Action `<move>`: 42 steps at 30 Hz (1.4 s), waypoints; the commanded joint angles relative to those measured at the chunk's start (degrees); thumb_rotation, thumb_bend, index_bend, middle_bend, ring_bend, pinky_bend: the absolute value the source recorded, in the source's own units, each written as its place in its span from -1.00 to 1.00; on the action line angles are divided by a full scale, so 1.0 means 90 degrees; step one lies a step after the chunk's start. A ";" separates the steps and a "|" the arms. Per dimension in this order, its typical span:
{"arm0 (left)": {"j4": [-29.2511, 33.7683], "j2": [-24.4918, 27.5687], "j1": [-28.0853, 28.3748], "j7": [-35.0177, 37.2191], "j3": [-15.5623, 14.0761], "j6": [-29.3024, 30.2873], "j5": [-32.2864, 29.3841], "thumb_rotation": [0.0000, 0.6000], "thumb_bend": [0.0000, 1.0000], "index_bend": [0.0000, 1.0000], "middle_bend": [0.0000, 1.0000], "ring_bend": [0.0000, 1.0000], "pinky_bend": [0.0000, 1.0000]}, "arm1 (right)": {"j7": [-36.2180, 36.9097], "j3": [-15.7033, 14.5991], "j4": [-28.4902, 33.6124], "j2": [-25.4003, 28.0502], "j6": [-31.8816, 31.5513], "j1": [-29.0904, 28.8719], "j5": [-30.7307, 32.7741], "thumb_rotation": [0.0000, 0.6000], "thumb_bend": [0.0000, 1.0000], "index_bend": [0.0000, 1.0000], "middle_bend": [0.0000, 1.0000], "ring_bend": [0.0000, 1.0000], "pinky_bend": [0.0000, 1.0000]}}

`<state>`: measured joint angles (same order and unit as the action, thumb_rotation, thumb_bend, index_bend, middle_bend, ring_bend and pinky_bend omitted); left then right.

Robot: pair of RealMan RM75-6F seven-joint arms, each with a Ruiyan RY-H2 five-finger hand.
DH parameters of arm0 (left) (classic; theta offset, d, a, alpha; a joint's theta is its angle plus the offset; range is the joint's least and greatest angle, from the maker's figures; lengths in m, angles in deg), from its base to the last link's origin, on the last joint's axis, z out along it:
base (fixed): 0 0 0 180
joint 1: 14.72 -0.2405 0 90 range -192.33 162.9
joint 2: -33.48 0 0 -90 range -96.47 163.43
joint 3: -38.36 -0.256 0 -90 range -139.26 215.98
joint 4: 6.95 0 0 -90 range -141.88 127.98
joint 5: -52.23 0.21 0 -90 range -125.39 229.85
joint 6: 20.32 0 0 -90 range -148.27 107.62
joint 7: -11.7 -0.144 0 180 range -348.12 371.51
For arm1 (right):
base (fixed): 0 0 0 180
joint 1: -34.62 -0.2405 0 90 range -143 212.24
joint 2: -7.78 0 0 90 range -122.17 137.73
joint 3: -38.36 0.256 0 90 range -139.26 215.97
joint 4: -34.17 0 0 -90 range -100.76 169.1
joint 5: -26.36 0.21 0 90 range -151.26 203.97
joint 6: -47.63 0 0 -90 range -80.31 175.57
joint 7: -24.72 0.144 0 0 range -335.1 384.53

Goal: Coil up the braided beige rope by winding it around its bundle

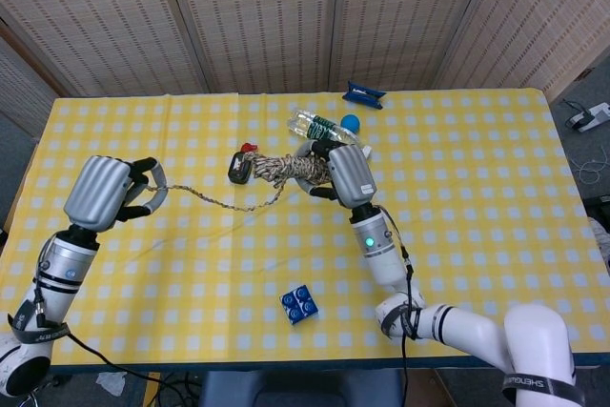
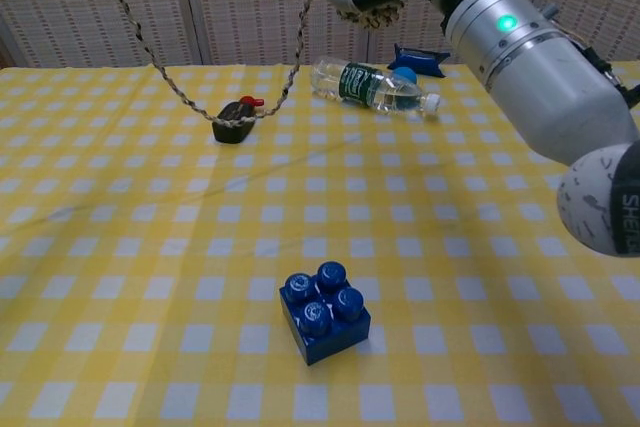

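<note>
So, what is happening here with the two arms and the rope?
A two-armed robot is coiling a braided beige rope. The right robot hand holds the rope bundle in the air above the yellow checked table. The left robot hand holds the free end, and the rope hangs slack between them. A water bottle, a small black object and a blue brick lie on the table, untouched.
</note>
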<state>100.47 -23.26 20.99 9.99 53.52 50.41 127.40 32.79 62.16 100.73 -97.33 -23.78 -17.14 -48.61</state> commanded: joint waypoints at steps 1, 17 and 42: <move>0.0241 0.0011 0.0125 0.0025 0.0118 -0.0024 0.0192 1.00 -0.22 0.57 1.00 1.00 1.00 | -0.0239 0.0053 -0.0075 -0.0101 0.0192 -0.0136 0.0139 1.00 -0.14 0.65 0.39 0.13 0.19; 0.0622 -0.0465 0.1056 -0.0030 0.0640 -0.0745 0.0044 1.00 -0.23 0.57 1.00 1.00 1.00 | -0.0465 -0.0056 -0.0546 -0.0555 0.0960 -0.0796 0.0094 1.00 -0.16 0.65 0.39 0.13 0.19; -0.0853 -0.0600 0.1546 0.0062 0.0874 -0.2047 -0.3249 1.00 -0.23 0.57 1.00 1.00 1.00 | 0.1957 -0.1069 0.0172 0.0256 0.0108 -0.0327 -0.1615 1.00 -0.24 0.71 0.43 0.15 0.26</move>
<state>94.57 -28.90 34.97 10.12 62.09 33.59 99.55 49.47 52.76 101.51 -95.75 -21.39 -20.83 -62.18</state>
